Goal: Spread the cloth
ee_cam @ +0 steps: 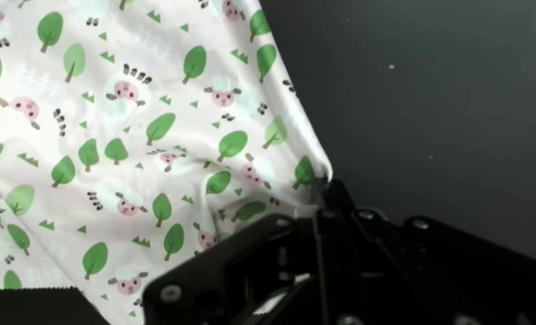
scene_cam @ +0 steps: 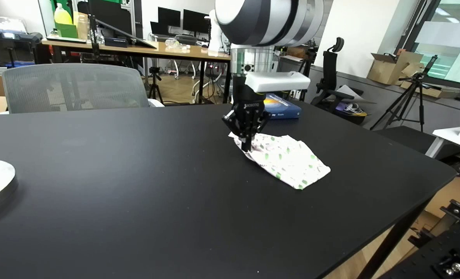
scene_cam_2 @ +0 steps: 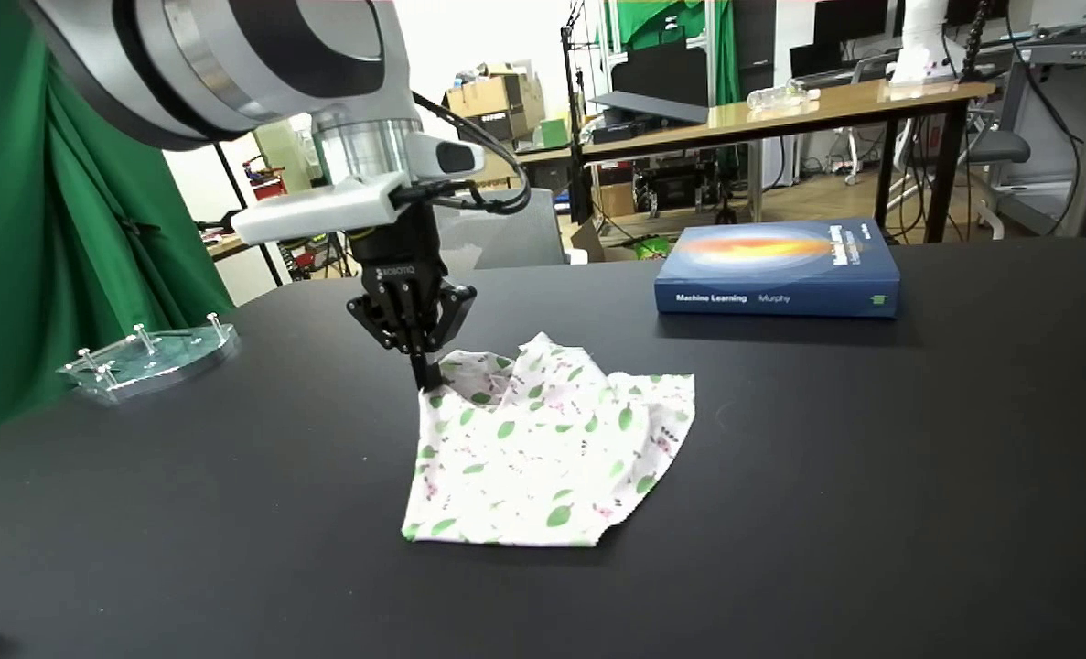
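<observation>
As far as the shadowed wrist view shows, the jaws pinch an edge of the rumpled cloth [scene_cam_2: 543, 467] on the worktop [scene_cam_2: 872, 503], apart from the book [scene_cam_2: 776, 265].

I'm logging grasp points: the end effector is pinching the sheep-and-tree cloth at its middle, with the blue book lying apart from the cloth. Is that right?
Not quite: the grasp point is wrong. The wrist view shows the end effector pinching the cloth at its edge, not its middle. The blue book does lie apart from it.
</observation>
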Controlling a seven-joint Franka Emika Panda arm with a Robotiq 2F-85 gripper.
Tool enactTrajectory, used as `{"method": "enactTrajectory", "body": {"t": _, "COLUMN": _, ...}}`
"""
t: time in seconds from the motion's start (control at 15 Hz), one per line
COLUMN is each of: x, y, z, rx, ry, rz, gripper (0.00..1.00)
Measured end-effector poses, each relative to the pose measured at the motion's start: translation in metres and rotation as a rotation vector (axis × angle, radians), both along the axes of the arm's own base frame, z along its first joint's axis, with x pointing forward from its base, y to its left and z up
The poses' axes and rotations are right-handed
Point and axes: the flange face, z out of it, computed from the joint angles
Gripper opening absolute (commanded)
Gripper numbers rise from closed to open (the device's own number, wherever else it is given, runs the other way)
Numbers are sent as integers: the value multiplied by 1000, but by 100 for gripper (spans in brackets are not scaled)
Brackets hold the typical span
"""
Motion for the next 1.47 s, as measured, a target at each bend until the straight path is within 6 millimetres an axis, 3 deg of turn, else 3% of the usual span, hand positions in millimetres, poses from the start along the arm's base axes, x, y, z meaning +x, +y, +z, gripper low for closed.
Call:
{"method": "enactTrajectory", "body": {"t": 0.33, "x": -7, "y": 51, "z": -1, "rx": 72, "ry": 27, "rz": 208, "gripper": 0}}
{"method": "enactTrajectory", "body": {"t": 0.53, "x": -16, "y": 65, "z": -7, "rx": 87, "ry": 73, "rz": 302, "gripper": 0}}
{"method": "enactTrajectory", "body": {"t": 0.6, "x": -17, "y": 67, "z": -9, "rx": 90, "ry": 84, "rz": 321, "gripper": 7}}
{"method": "enactTrajectory", "body": {"t": 0.67, "x": -18, "y": 67, "z": -10, "rx": 91, "ry": 92, "rz": 333, "gripper": 27}}
{"method": "enactTrajectory", "body": {"t": 1.07, "x": -18, "y": 69, "z": -3, "rx": 93, "ry": 109, "rz": 364, "gripper": 66}}
{"method": "enactTrajectory", "body": {"t": 1.33, "x": -19, "y": 74, "z": 28, "rx": 76, "ry": 108, "rz": 378, "gripper": 94}}
{"method": "enactTrajectory", "body": {"t": 1.47, "x": -21, "y": 75, "z": 48, "rx": 34, "ry": 91, "rz": 380, "gripper": 100}}
